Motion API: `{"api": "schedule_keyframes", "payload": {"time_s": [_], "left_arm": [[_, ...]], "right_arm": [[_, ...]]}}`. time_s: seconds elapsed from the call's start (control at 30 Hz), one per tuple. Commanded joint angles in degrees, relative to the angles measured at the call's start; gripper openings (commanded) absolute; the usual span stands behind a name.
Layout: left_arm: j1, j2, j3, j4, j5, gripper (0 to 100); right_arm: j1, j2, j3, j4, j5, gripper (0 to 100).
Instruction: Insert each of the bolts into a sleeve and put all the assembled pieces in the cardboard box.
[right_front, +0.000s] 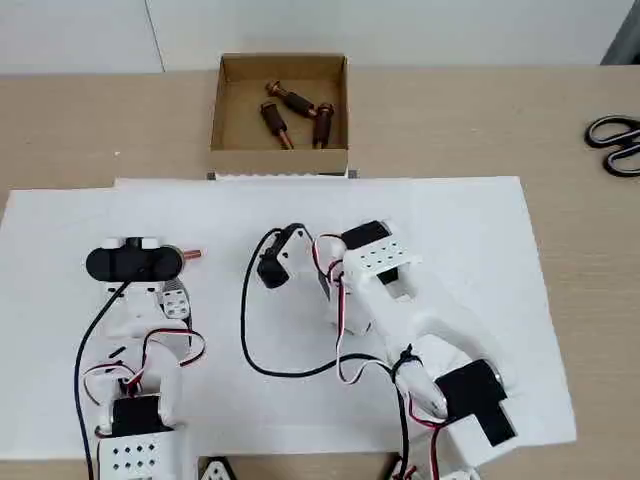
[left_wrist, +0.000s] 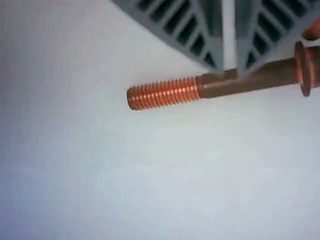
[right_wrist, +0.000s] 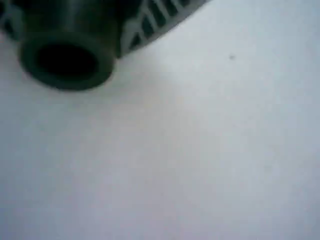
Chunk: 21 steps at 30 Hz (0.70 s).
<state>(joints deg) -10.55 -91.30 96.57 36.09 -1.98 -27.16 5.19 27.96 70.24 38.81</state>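
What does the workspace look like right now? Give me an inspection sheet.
Surface: white paper sheet on a wooden table.
Job's things: three assembled pieces in the cardboard box; two bolts, one sleeve.
Clutter: scissors near the table's edge.
Grippers: left gripper nearly shut above a bolt; right gripper shut on the sleeve.
Cables: black cable loops over the paper.
Surroundings: pale wall behind.
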Motion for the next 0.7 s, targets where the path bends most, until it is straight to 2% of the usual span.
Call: {"api": "schedule_keyframes", "payload": {"time_s": [0.0, 0.43, 0.57, 0.67], "left_arm": [[-0.09, -0.53, -0.13, -1.32, 0.09, 1], [2.29, -0.53, -0.13, -1.14, 0.0, 1], [2.11, -0.26, -0.4, -0.26, -2.73, 1], [2.11, -0.26, -3.56, 4.84, -5.01, 1]], "right_arm": [[-0.48, 3.21, -0.62, 2.33, 0.09, 0.9], [0.84, -14.99, -23.12, 24.31, -8.35, 0.4], [6.2, -19.91, -25.67, 26.33, -11.25, 0.3], [11.12, -25.8, -25.58, 26.51, -11.52, 0.3]]}}
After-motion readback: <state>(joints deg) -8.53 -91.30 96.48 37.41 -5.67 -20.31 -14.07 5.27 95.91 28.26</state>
